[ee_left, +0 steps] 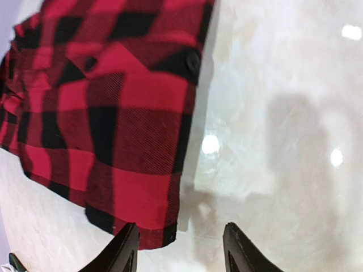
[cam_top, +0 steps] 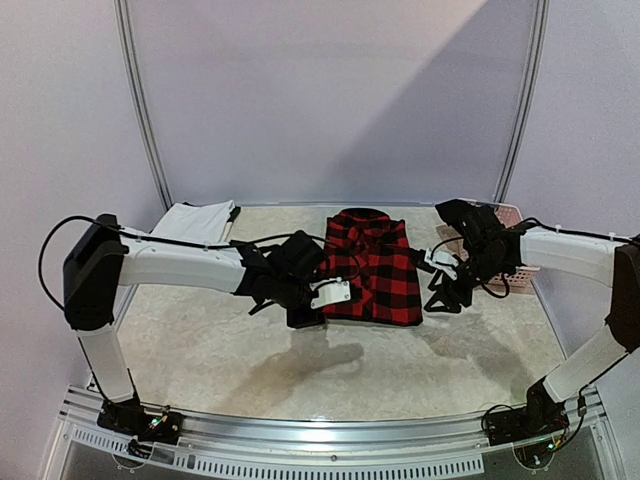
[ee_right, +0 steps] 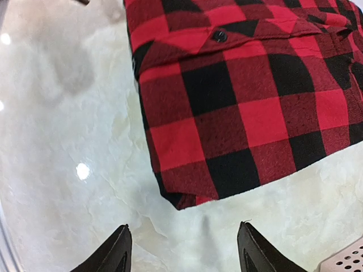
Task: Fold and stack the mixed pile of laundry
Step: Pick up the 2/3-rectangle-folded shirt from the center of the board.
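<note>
**Top view.** Two arms, two grippers, one flannel shirt (cam_top: 372, 268), one white cloth (cam_top: 195, 220), one pink perforated basket (cam_top: 510, 214). Shirt red-and-black checked, folded into a compact rectangle, flat at the middle of the pale marbled table (cam_top: 230, 350), collar end toward the far edge. White cloth folded, at the far left of the table, well apart from the shirt. Basket at the far right, mostly hidden behind the right arm. Left gripper (cam_top: 303, 318) at the shirt's near left corner. Right gripper (cam_top: 447, 298) just beside the shirt's right edge. Jaw spacing not legible from this height.

**Left wrist view.** Left gripper (ee_left: 178, 249) with two dark fingers (ee_left: 126, 252) at the lower edge, spread apart, nothing clamped between them. One shirt (ee_left: 113, 113) across the upper left. Large red and black squares, fine diagonal weave in the darker squares, layered edge down its right side. One clear dark button (ee_left: 193, 61) at the corner of a flap. Hem corner just beyond the fingertip on the picture's left. Whether it touches that fingertip cannot be told. Bare table (ee_left: 272, 141) to the right.

**Right wrist view.** Right gripper (ee_right: 184, 249) with two fingers (ee_right: 116, 252) likewise spread, only bare table (ee_right: 68, 141) between them. One shirt (ee_right: 244, 102) across the upper right, its folded corner pointing toward the gripper but apart from it. One dark button (ee_right: 218, 37) on a flap. One corner of the basket (ee_right: 347, 260) at the lower right.
</note>
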